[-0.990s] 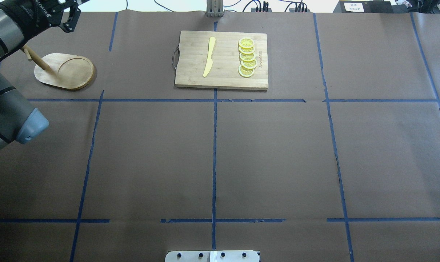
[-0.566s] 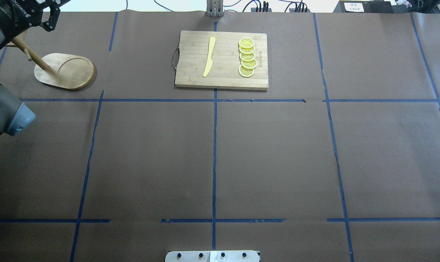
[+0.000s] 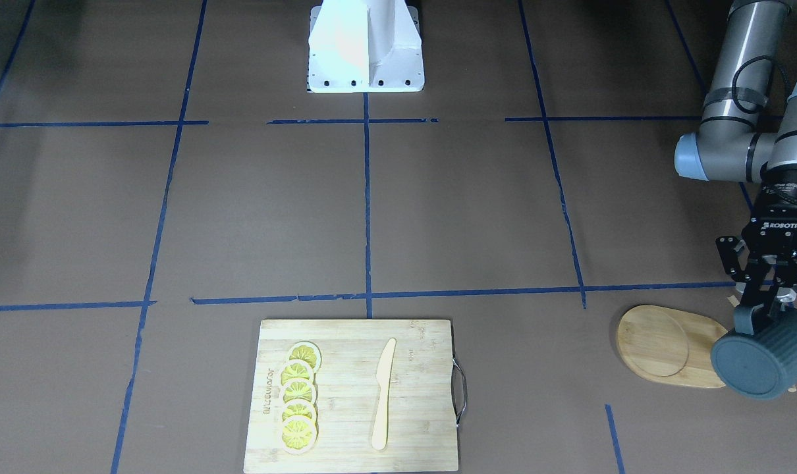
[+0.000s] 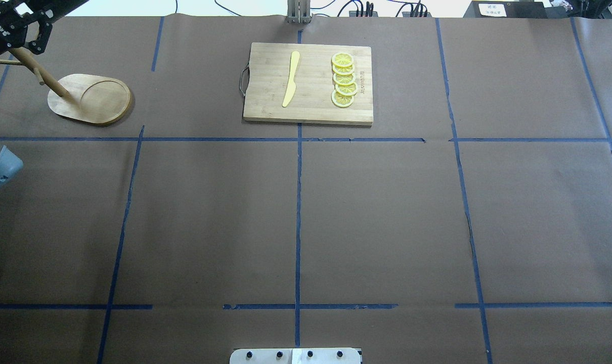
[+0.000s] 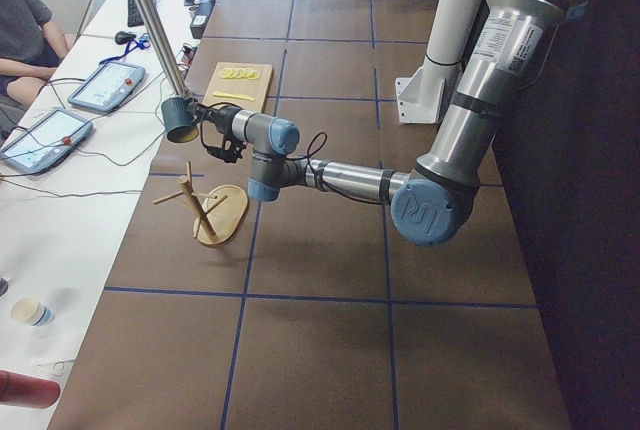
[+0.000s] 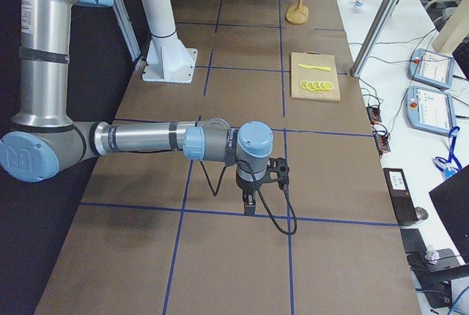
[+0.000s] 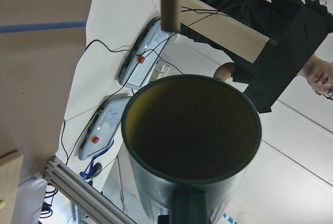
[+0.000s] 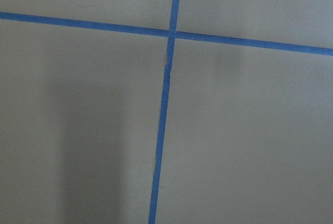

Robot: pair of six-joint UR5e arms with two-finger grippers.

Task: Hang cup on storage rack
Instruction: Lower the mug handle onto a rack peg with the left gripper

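My left gripper [image 3: 764, 313] is shut on the cup [image 3: 764, 361], a dark blue-grey ribbed mug. It holds the cup on its side in the air over the post end of the storage rack [image 3: 662, 342]. In the left wrist view the cup's [image 7: 192, 140] open mouth faces the camera and the rack's post [image 7: 169, 0] stands just beyond the rim. From the side the cup [image 5: 181, 120] hangs above and behind the rack's pegs [image 5: 190, 195]. The rack's base [image 4: 91, 98] sits at the table's far left. My right gripper [image 6: 249, 201] points down near the table; it is open.
A bamboo cutting board [image 4: 308, 83] with a yellow knife [image 4: 291, 78] and lemon slices [image 4: 344, 81] lies at the far middle. Blue tape lines cross the brown table cover. Operators and tablets sit on the white bench [image 5: 60, 150] beyond the rack.
My left arm has swung further left and out of the overhead view, carrying its gripper toward the rack's post. The rack and cutting board have not moved.
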